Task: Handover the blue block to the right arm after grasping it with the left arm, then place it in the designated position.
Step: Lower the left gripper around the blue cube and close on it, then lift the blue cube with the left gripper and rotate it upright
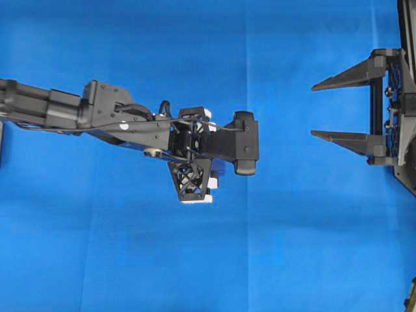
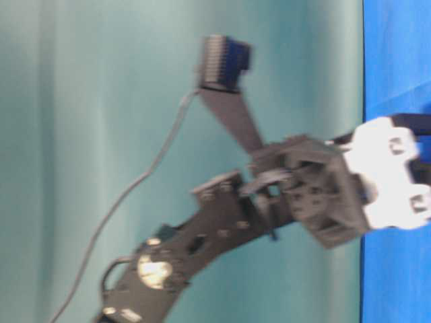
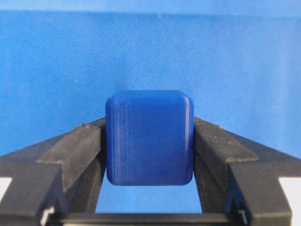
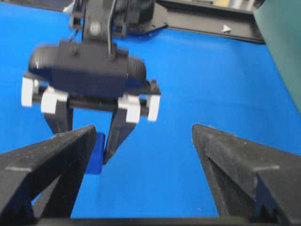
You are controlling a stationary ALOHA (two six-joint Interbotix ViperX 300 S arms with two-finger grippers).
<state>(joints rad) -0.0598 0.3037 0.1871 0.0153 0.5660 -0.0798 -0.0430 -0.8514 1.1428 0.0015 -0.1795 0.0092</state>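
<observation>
- Left pincer [image 3: 149, 155] held blue block [image 3: 149, 137] btwn both fingers, squeezed on its two sides.
- Block sat at fingertips, above blue cloth [image 3: 150, 52].
- Right pincer [image 1: 322, 110] stood wide, nothing btwn its fingers, well apart from left pincer & facing it.
- Block showed just beside right pincer's one finger [image 4: 51, 160] in right wrist view.

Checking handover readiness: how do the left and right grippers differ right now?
The left gripper is closed on the blue block; the right gripper is wide open and empty. The left carries white brackets; the right is all black. The left reaches over the middle of the blue cloth; the right sits at its edge. Both have black fingers.
</observation>
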